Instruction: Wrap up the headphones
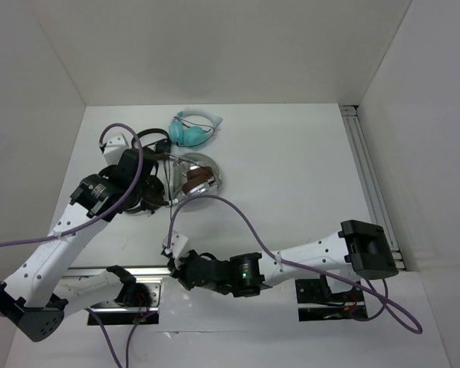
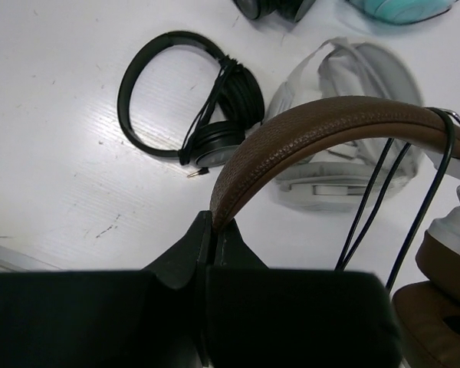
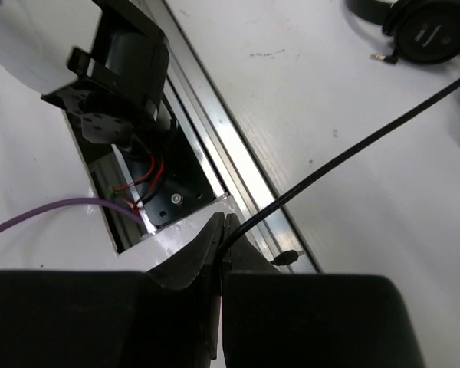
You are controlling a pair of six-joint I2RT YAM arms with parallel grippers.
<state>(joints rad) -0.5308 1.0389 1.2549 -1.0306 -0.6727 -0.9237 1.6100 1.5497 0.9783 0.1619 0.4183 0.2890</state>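
The headphones (image 1: 195, 181) have a dark brown headband (image 2: 330, 126), brown-and-silver earcups (image 2: 443, 303) and a thin dark cable (image 3: 353, 149). They sit at the back left of the table. My left gripper (image 2: 213, 227) is shut on the middle of the headband and holds it up off the table; it also shows in the top view (image 1: 155, 184). My right gripper (image 3: 224, 236) is shut on the cable near its plug (image 3: 287, 258), close to the table's near edge (image 1: 172, 261). The cable (image 1: 171, 226) runs taut from there up to the headphones.
A black pair (image 2: 192, 107) lies left of the headband, with another black pair (image 1: 149, 141) behind. A teal pair (image 1: 193, 130) lies at the back. A pale grey pair (image 2: 345, 180) lies under the headband. An aluminium rail (image 3: 238, 153) and the arm-base cutout (image 3: 130, 123) lie below my right gripper.
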